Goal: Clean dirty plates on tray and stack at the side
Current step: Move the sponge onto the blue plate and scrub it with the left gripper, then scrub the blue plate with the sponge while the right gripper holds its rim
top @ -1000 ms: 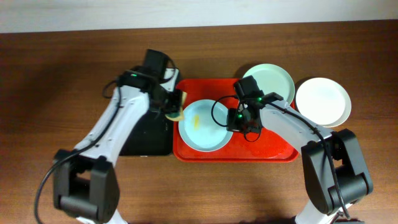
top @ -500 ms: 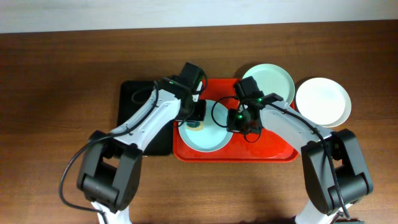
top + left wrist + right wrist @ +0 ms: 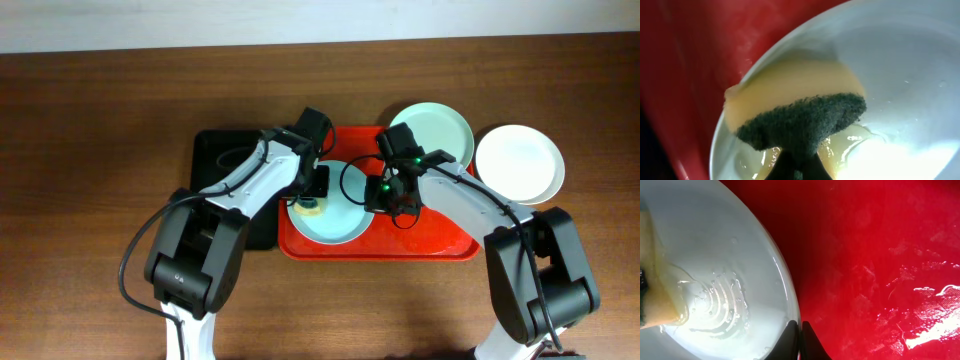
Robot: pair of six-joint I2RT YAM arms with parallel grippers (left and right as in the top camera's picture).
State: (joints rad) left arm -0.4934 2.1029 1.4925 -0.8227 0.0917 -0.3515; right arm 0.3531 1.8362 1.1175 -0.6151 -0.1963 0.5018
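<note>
A pale blue-green dirty plate (image 3: 335, 215) lies in the left half of the red tray (image 3: 430, 240). My left gripper (image 3: 316, 192) is shut on a yellow sponge (image 3: 790, 95) with a dark green scouring face, pressed onto the plate's (image 3: 900, 60) left side. Wet yellowish smear (image 3: 852, 142) shows beside the sponge. My right gripper (image 3: 378, 196) is shut on the plate's right rim; in the right wrist view its fingertips (image 3: 800, 335) pinch the rim of the plate (image 3: 715, 255). A second pale green plate (image 3: 432, 128) overlaps the tray's back right corner. A white plate (image 3: 518, 163) rests on the table to the right.
A black tray (image 3: 222, 205) lies directly left of the red tray, under my left arm. The red tray's floor (image 3: 880, 255) right of the held plate is bare and wet. Brown tabletop (image 3: 100, 150) surrounds everything.
My left arm swung right from over the black tray, carrying the sponge onto the plate's left side. The right arm and the plates have not moved.
</note>
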